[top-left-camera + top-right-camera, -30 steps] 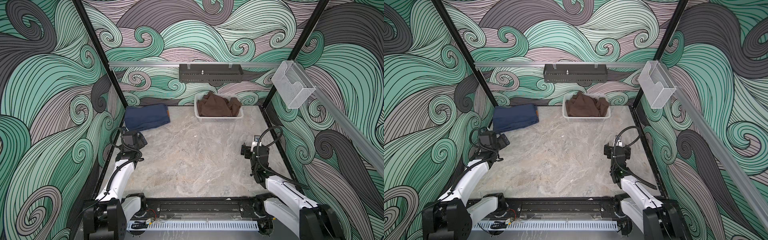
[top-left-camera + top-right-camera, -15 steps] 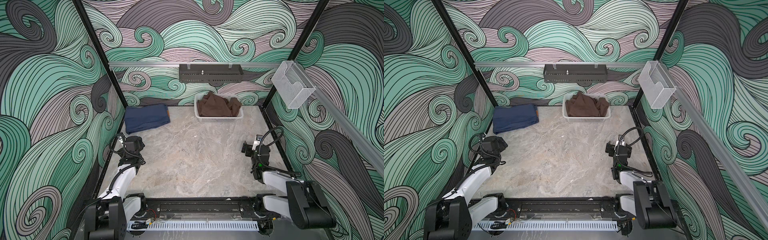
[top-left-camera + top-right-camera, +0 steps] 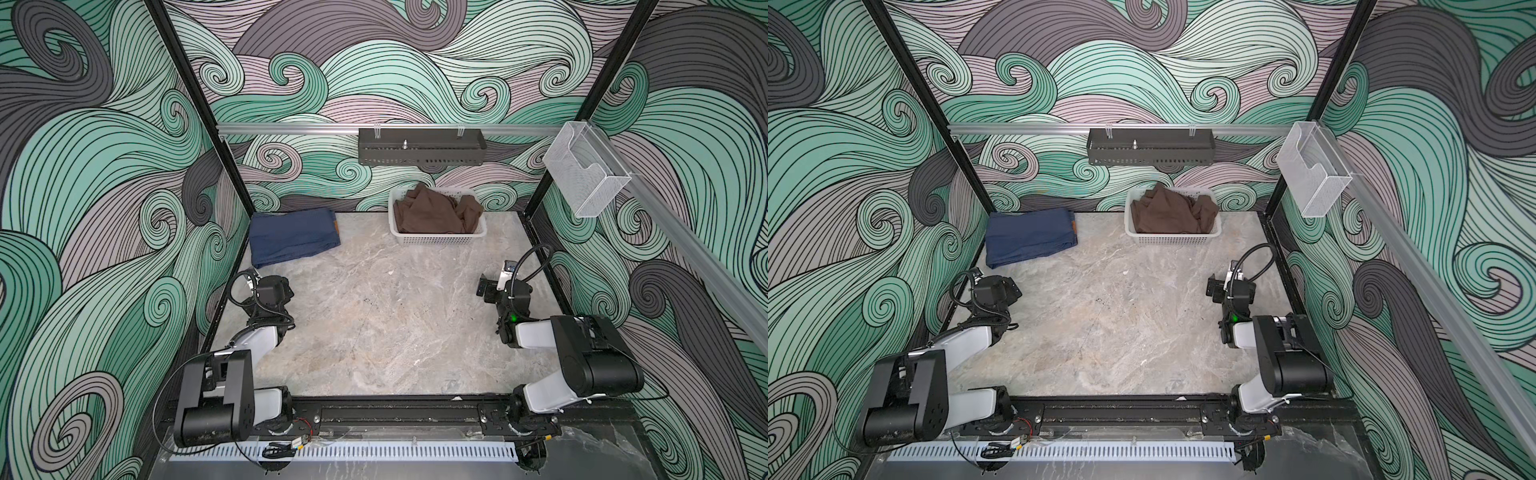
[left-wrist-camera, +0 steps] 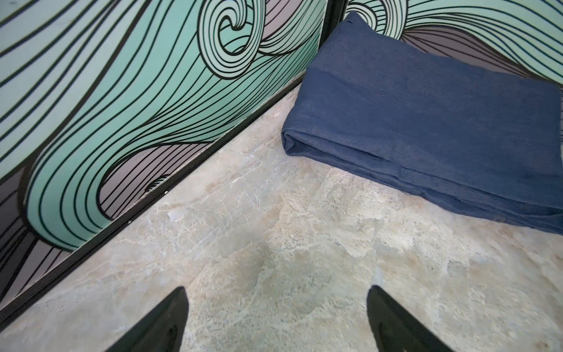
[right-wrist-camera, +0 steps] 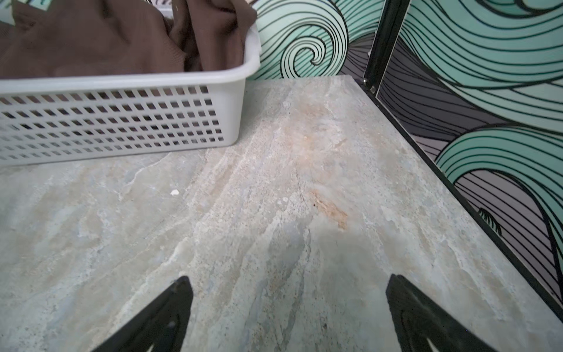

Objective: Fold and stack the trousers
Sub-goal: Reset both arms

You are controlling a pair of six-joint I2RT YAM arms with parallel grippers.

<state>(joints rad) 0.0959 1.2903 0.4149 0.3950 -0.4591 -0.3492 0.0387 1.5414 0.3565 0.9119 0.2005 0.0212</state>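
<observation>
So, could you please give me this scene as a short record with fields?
trousers: folded, dark blue, flat on the table in its far left corner, held by neither tool
basket: white, at the far edge, holding a crumpled brown garment
left tool: open, empty, over bare table short of the trousers
right tool: open, empty, over bare table short of the basket

Top views: high, whole table (image 3: 374, 311). Wrist views: low, close; left faces trousers (image 4: 426, 115), right basket (image 5: 122, 122).
</observation>
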